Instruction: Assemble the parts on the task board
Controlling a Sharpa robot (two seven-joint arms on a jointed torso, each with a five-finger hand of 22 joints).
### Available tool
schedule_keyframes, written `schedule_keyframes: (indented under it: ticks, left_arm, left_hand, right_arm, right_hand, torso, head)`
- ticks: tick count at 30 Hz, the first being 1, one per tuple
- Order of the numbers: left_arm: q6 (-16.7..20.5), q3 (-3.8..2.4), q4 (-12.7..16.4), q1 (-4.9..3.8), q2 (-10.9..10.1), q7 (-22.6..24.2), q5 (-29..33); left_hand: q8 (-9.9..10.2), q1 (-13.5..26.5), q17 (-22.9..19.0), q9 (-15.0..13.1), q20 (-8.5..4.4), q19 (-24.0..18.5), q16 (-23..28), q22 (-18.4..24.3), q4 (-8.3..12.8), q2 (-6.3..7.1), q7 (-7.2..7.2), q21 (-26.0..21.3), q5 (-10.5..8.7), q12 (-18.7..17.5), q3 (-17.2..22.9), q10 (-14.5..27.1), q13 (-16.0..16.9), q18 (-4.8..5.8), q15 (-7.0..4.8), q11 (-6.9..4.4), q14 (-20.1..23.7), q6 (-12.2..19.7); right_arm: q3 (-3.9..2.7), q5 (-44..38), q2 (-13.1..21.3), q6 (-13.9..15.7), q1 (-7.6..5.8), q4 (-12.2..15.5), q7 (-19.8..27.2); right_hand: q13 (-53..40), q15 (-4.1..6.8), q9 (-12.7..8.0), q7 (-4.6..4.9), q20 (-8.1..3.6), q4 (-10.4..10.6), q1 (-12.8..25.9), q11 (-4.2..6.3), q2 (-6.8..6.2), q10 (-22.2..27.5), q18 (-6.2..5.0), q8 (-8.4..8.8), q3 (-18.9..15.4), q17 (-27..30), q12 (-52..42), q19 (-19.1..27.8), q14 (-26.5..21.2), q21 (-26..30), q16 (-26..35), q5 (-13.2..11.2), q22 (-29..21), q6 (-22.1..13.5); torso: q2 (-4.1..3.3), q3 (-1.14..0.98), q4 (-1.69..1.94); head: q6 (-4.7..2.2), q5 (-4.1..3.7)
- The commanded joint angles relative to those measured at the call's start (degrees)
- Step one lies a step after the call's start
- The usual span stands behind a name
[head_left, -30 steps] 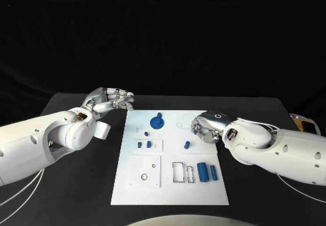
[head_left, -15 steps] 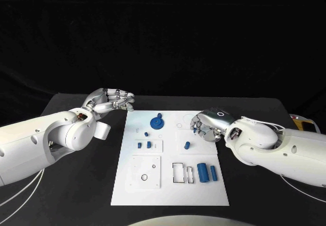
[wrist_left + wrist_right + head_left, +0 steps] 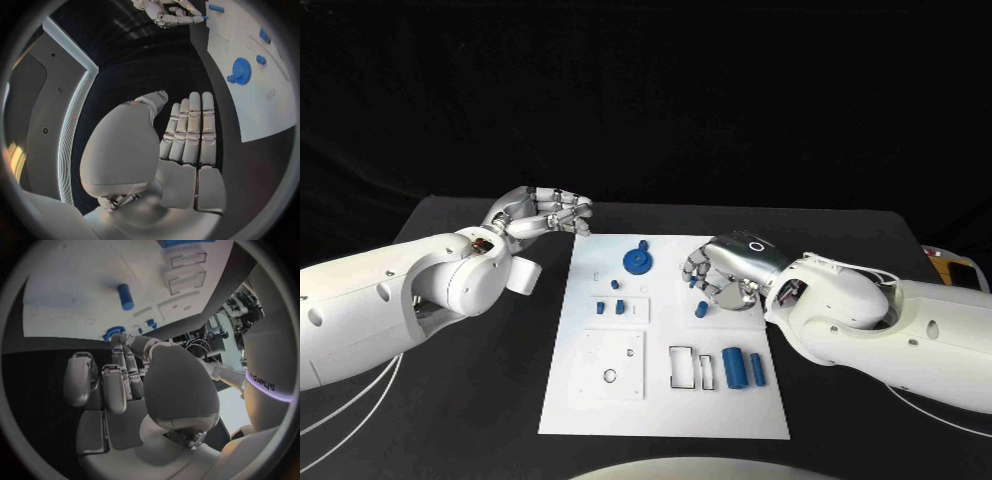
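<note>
Right hand (image 3: 728, 270) pinches a small blue part (image 3: 692, 281) over the task board (image 3: 666, 400).

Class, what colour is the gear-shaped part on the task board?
Blue; the gear-shaped part shows best in the head view.

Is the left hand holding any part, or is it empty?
Empty: the left hand has its fingers extended together over the black table, holding nothing.

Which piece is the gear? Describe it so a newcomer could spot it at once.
Start at the white task board in the middle of the table. On its far half, near the left hand, lies the blue gear: round, toothed and the widest blue part, unlike the slim pegs and cylinders nearby.
</note>
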State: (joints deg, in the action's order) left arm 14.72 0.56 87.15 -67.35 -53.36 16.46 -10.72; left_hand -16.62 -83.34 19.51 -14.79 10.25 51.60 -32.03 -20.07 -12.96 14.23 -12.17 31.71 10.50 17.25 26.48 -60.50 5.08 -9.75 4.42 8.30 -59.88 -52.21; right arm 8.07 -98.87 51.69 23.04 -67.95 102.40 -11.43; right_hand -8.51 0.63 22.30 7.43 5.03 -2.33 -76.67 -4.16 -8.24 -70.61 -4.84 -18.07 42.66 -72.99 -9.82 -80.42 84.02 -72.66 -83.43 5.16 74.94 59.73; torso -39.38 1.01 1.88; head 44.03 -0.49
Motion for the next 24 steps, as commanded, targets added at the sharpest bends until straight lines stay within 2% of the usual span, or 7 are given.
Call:
schedule_keyframes:
  ticks: [1,6,7,8,18,24]
  left_arm:
    - [-1.19,-0.04,0.10,-0.04,0.28,0.16,0.32]
    - [-1.19,-0.04,0.23,-0.04,0.47,0.18,0.32]
    - [-1.17,-0.03,0.25,-0.04,0.51,0.19,0.32]
    - [-1.15,-0.03,0.27,-0.03,0.56,0.20,0.32]
    - [-1.03,-0.01,0.31,-0.03,1.24,0.28,0.32]
    - [-1.13,0.00,0.25,-0.03,1.61,0.24,0.32]
  left_hand:
    - [0.24,-0.53,0.11,0.08,0.37,-0.03,0.24,0.10,0.07,-0.02,0.10,-0.25,0.24,-0.20,-0.18,0.39,-0.10,-0.52,0.36,-0.09,0.24,0.44]
    - [0.26,-0.54,0.14,0.10,0.39,-0.05,0.28,0.13,0.08,-0.01,0.07,-0.30,0.24,-0.21,-0.21,0.44,-0.10,-0.52,0.39,-0.06,0.27,0.50]
    - [0.26,-0.54,0.14,0.10,0.39,-0.05,0.28,0.13,0.08,-0.01,0.07,-0.30,0.24,-0.21,-0.21,0.44,-0.10,-0.52,0.39,-0.06,0.27,0.50]
    - [0.26,-0.54,0.14,0.10,0.39,-0.05,0.28,0.13,0.08,-0.01,0.07,-0.30,0.24,-0.21,-0.21,0.44,-0.10,-0.52,0.39,-0.06,0.27,0.50]
    - [0.28,-0.49,0.18,0.11,0.43,-0.08,0.34,0.18,0.05,-0.01,0.03,-0.38,0.23,-0.20,-0.26,0.51,-0.10,-0.51,0.43,-0.01,0.30,0.56]
    - [0.28,-0.49,0.18,0.11,0.43,-0.08,0.34,0.18,0.05,-0.01,0.03,-0.38,0.23,-0.20,-0.26,0.51,-0.10,-0.51,0.43,-0.01,0.30,0.56]
  right_arm:
    - [0.02,0.36,-1.16,0.72,0.43,1.01,1.00]
    - [0.12,0.41,-3.42,0.84,1.62,1.63,1.39]
    - [0.15,0.41,-3.90,0.84,1.97,1.64,1.48]
    - [0.17,0.41,-4.38,0.84,2.34,1.61,1.57]
    - [0.41,0.32,-8.90,0.71,6.26,0.04,2.44]
    - [0.55,0.17,-10.37,0.58,7.29,-0.95,2.45]
  right_hand:
    - [-0.01,0.22,0.12,0.13,0.06,-0.40,0.99,0.67,-0.03,-0.98,0.55,-0.26,-0.16,0.13,0.14,0.02,2.66,0.20,-0.24,-0.30,4.44,0.64]
    - [-0.01,0.21,0.15,0.14,0.06,-0.42,1.07,0.68,-0.06,-0.98,0.54,-0.27,-0.21,0.13,0.16,0.05,2.66,0.26,-0.24,-0.34,4.41,0.64]
    - [-0.01,0.21,0.15,0.14,0.06,-0.42,1.07,0.68,-0.06,-0.98,0.54,-0.27,-0.21,0.13,0.16,0.05,2.66,0.26,-0.24,-0.34,4.41,0.64]
    - [-0.01,0.21,0.15,0.14,0.06,-0.42,1.07,0.68,-0.06,-0.98,0.54,-0.27,-0.21,0.13,0.16,0.05,2.66,0.26,-0.24,-0.34,4.41,0.64]
    - [0.00,0.21,0.19,0.14,0.07,-0.47,1.13,0.68,-0.04,-0.98,0.47,-0.28,-0.24,0.18,0.20,0.20,2.65,0.52,-0.22,-0.36,4.27,0.62]
    - [0.00,0.21,0.19,0.14,0.07,-0.47,1.13,0.68,-0.04,-0.98,0.47,-0.28,-0.24,0.18,0.20,0.20,2.65,0.52,-0.22,-0.36,4.27,0.62]
  torso:
    - [-0.02,0.07,0.04]
    - [-0.04,0.12,-0.01]
    - [-0.04,0.12,-0.01]
    - [-0.04,0.09,-0.01]
    - [-0.03,0.07,0.00]
    - [-0.03,0.05,0.03]
  head:
    - [0.13,0.62]
    - [0.36,1.71]
    - [0.36,1.71]
    - [0.50,2.13]
    - [1.32,3.78]
    - [1.81,4.54]
